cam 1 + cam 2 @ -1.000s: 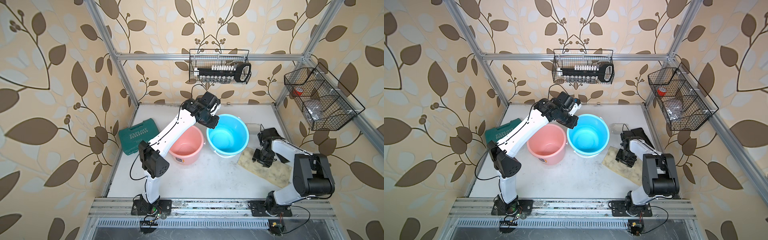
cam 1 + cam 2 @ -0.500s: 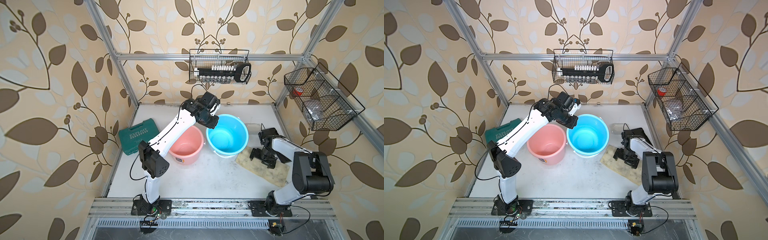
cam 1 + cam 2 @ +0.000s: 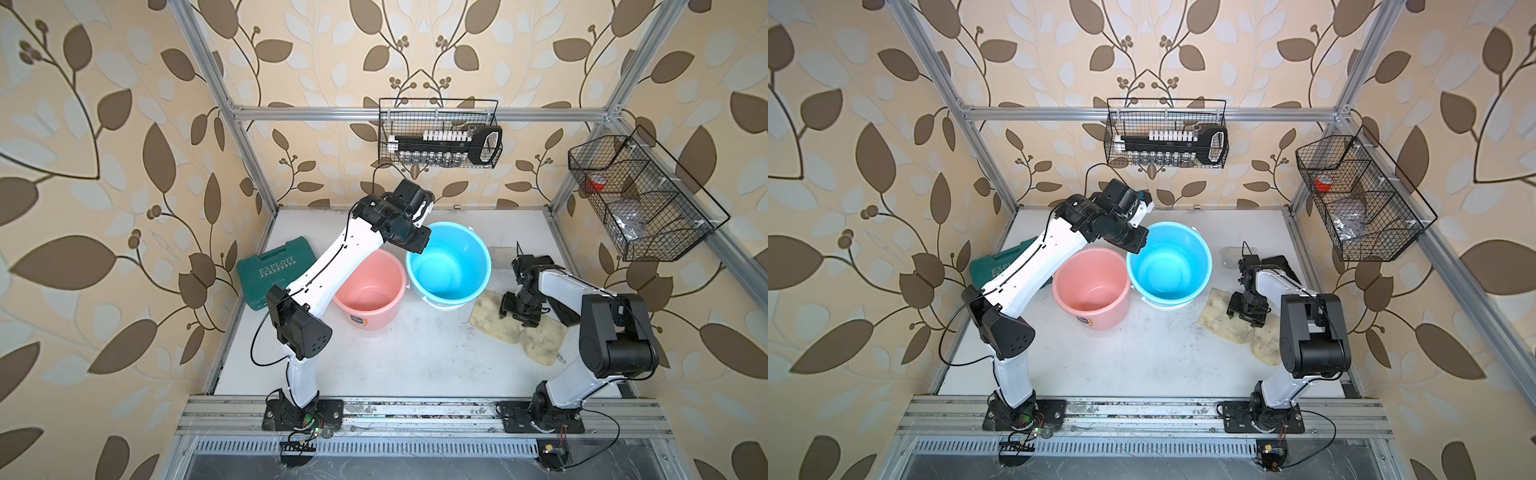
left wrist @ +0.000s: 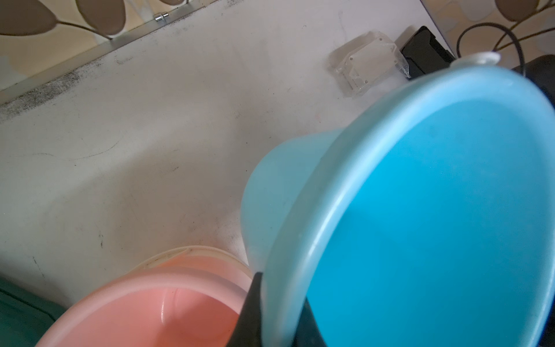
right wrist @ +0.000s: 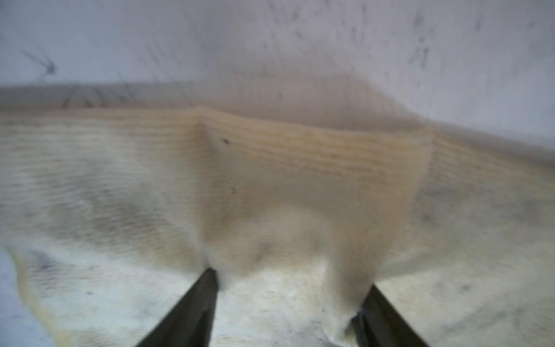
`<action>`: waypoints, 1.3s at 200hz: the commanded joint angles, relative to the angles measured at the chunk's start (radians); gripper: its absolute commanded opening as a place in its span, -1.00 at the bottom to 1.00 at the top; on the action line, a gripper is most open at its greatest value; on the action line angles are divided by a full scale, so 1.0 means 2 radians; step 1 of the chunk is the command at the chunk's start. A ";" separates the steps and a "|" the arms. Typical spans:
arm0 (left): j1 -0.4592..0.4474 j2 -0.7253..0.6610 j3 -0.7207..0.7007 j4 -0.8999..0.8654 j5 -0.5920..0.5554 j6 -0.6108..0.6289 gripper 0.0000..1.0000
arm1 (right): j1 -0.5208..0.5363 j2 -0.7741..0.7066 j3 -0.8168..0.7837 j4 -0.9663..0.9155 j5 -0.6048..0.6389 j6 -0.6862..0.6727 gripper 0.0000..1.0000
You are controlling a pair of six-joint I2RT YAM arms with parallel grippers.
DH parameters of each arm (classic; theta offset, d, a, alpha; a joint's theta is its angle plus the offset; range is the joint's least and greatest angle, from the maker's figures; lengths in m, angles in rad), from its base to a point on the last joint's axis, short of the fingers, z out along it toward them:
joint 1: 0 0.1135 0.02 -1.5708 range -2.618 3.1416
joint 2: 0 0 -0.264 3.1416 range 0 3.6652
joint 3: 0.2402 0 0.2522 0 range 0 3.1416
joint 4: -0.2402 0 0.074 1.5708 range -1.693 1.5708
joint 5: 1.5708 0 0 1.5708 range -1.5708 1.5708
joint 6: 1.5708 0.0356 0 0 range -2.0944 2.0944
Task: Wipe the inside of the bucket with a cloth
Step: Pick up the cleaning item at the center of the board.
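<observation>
The blue bucket (image 3: 449, 266) (image 3: 1169, 262) stands upright at the middle back of the table. My left gripper (image 3: 415, 243) (image 3: 1136, 245) is shut on its back-left rim. In the left wrist view the left gripper (image 4: 279, 294) has one jaw outside and one inside the bucket's wall (image 4: 435, 210). The pale yellow, stained cloth (image 3: 540, 345) (image 3: 1219, 322) lies flat on the table to the right of the bucket. My right gripper (image 3: 519, 309) (image 3: 1246, 309) (image 5: 290, 281) presses down into it, jaws apart, and a fold of cloth (image 5: 270, 168) is bunched up between the fingers.
A pink bucket (image 3: 370, 286) (image 3: 1090, 286) (image 4: 150, 309) touches the blue one on its left. A green tool case (image 3: 276, 266) lies at the far left. A clear plastic box (image 3: 503, 253) (image 4: 366, 66) sits behind the cloth. Wire baskets (image 3: 440, 137) (image 3: 640, 195) hang on the walls.
The right gripper's jaws spread wider on the cloth, then drew closer, puckering the cloth between them. The left arm and the bucket have moved a little to the left.
</observation>
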 commanded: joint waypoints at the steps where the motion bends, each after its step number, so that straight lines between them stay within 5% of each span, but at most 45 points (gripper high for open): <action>1: 0.006 -0.025 0.017 0.008 -0.005 -0.008 -1.00 | 0.003 0.042 -0.020 0.026 -0.012 -0.013 -0.07; 27: 0.005 -0.023 0.017 0.006 -0.001 -0.009 -1.00 | 0.003 0.039 -0.022 0.030 -0.010 -0.011 -0.68; 43: 0.005 -0.020 0.017 0.006 0.000 -0.010 -1.00 | 0.003 0.038 -0.022 0.030 -0.010 -0.012 -0.81; 49: 0.005 -0.019 0.017 0.005 0.000 -0.010 -1.00 | 0.003 0.039 -0.021 0.030 -0.009 -0.013 -1.00; 131: 0.006 -0.017 0.021 0.000 0.003 -0.009 -1.00 | 0.003 -0.016 -0.006 0.037 -0.047 -0.023 -1.00; 236: 0.004 -0.022 -0.008 0.041 -0.048 -0.031 -1.00 | -0.007 -0.308 0.087 0.041 -0.122 -0.029 -1.00; 260: 0.004 -0.037 -0.042 0.084 -0.066 -0.040 -1.00 | -0.007 -0.341 0.105 0.053 -0.178 -0.040 -1.00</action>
